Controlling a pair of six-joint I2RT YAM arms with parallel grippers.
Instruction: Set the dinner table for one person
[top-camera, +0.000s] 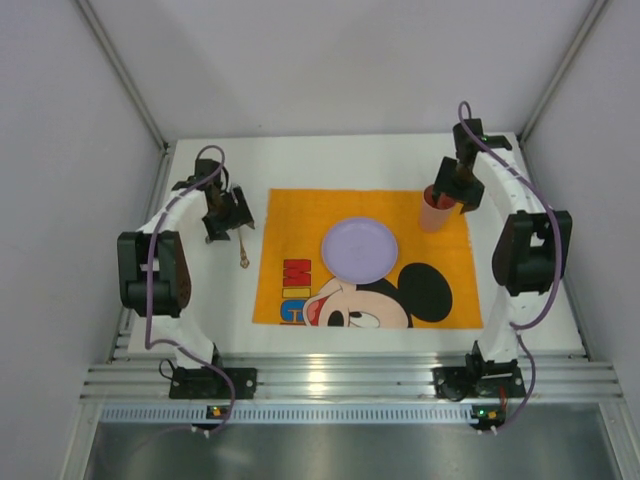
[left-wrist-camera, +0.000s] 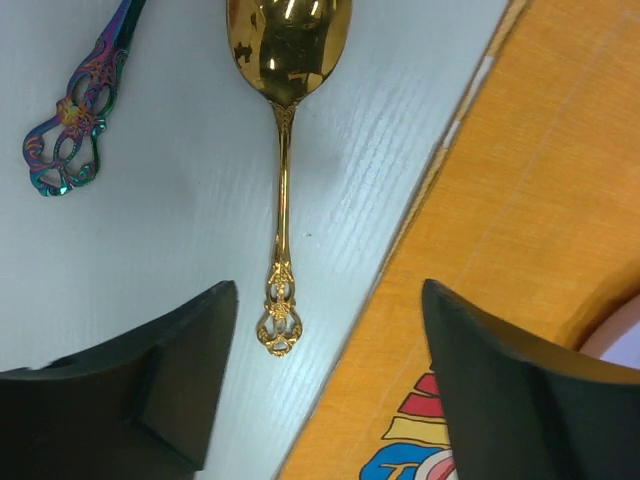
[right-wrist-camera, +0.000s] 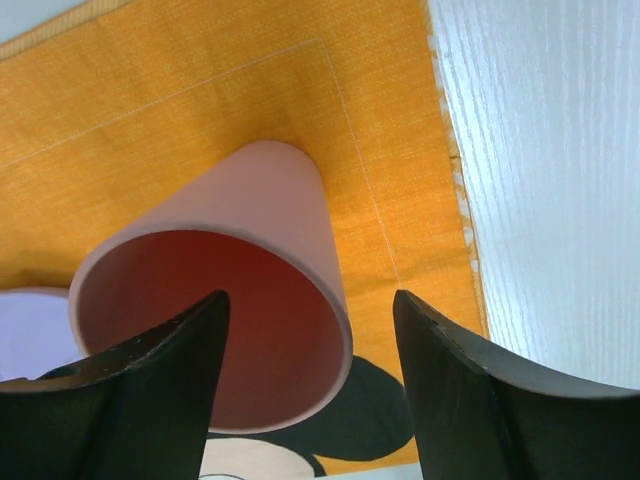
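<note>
Left gripper (left-wrist-camera: 328, 300), jaws wide apart and gripping nothing, hangs above one iridescent utensil handle (left-wrist-camera: 75, 130) and one gold spoon (left-wrist-camera: 283, 200) on the dinner table (top-camera: 340, 165). One orange placemat (top-camera: 300, 215) bears one lilac plate (top-camera: 358, 248) and one pink cup (right-wrist-camera: 270, 200). Right gripper (right-wrist-camera: 308, 305) stands open over the cup's rim.

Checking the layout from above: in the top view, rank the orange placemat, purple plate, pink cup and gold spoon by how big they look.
1. orange placemat
2. purple plate
3. pink cup, partly hidden
4. gold spoon, thin sliver
</note>
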